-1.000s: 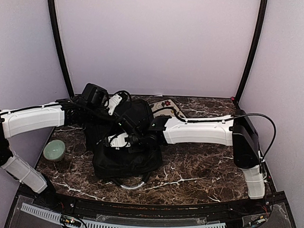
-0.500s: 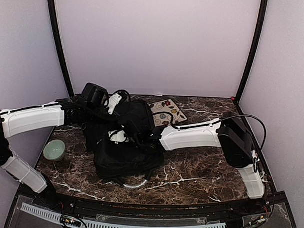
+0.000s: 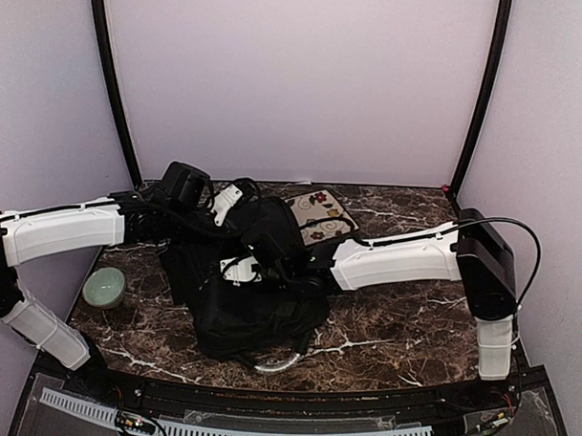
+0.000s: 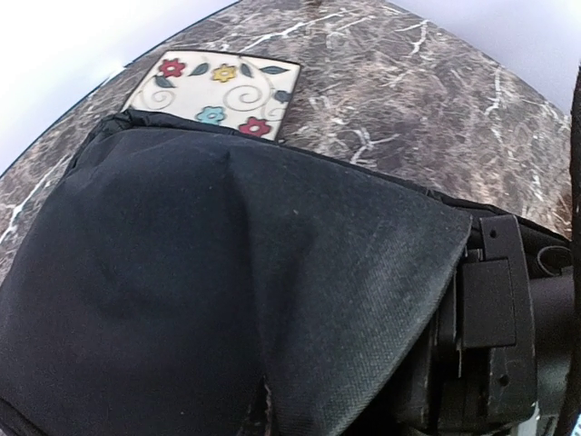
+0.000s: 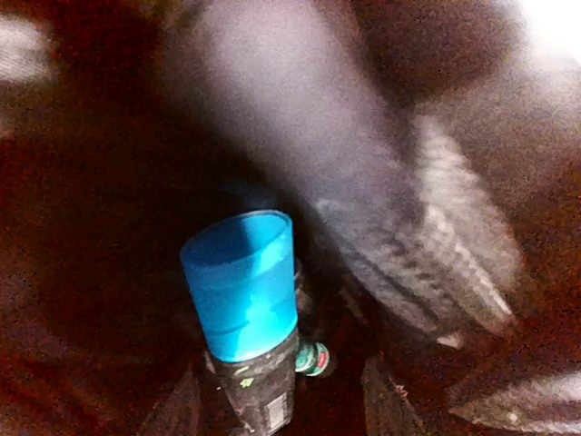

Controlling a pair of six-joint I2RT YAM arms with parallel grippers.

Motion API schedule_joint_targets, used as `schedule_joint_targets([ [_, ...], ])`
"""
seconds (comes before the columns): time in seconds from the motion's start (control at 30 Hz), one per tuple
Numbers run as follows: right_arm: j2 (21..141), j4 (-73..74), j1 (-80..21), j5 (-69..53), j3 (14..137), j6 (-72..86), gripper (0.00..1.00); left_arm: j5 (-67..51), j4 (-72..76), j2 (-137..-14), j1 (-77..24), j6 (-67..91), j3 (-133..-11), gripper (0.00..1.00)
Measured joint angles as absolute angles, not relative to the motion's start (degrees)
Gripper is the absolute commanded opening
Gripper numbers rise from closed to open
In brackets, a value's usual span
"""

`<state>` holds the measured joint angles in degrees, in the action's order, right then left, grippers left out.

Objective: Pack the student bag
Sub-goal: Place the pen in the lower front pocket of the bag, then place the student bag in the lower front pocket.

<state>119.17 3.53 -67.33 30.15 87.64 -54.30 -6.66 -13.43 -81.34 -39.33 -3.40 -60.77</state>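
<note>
Black fabric mostly, so bear with me. The student bag (image 3: pixel 259 313) sits mid-bench, a bit left of centre, with its grey handle (image 3: pixel 278 363) toward the near edge. The left gripper (image 3: pixel 225 201) is pinched shut on the bag's top flap and holds the mouth up, its arm stretched in low from the left edge. The right arm reaches across from the right edge. Its right gripper (image 5: pixel 280 404) is buried inside the bag, jaws apart either side of a blue-capped bottle (image 5: pixel 241 295) that looks let go. So I'd call this the drop-off step. Next move imo: back the right arm straight out without snagging fabric, then maybe go for the floral pouch (image 3: pixel 320 214) at the far edge.
</note>
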Motion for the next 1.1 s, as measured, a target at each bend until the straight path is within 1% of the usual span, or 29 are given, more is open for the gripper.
schedule_joint_targets([
  [0.2,114.65,7.81,-67.99,26.94,84.47,-49.93,0.63,-9.47,-13.61,-80.97,-40.25,-3.38,-60.77,0.00],
  [0.27,113.14,9.15,-68.03,24.82,83.37,-48.86,0.60,-10.00,-13.61,-80.97,-40.34,-3.38,-60.77,0.00],
  [0.33,111.20,11.70,-68.40,22.33,82.50,-47.79,0.50,-9.82,-13.63,-80.97,-40.18,-3.29,-60.77,0.00],
  [0.4,108.90,15.59,-68.66,18.96,82.26,-47.00,0.35,-9.65,-13.91,-80.97,-39.72,-3.16,-60.77,0.00],
  [0.43,107.90,17.45,-68.86,17.12,82.28,-46.59,0.32,-9.50,-13.89,-80.97,-39.59,-3.14,-60.77,0.00],
  [0.5,106.48,20.53,-68.93,13.54,82.41,-45.89,0.32,-9.17,-13.93,-80.97,-39.38,-3.11,-60.77,0.00],
  [0.57,105.84,23.16,-68.97,10.63,82.52,-45.25,0.35,-8.99,-13.96,-80.99,-39.31,-3.14,-60.77,0.00],
  [0.8,103.81,30.24,-68.97,6.42,81.58,-43.11,0.36,-9.19,-13.89,-81.84,-39.27,-2.72,-60.77,0.00],
  [0.97,96.27,37.08,-67.83,1.37,79.46,-41.50,0.36,-10.68,-15.20,-84.99,-40.84,-0.45,-63.46,0.00],
  [1.1,88.40,41.19,-63.75,-2.96,77.95,-40.58,0.37,-9.08,-15.51,-87.83,-44.16,1.56,-65.06,0.00],
])
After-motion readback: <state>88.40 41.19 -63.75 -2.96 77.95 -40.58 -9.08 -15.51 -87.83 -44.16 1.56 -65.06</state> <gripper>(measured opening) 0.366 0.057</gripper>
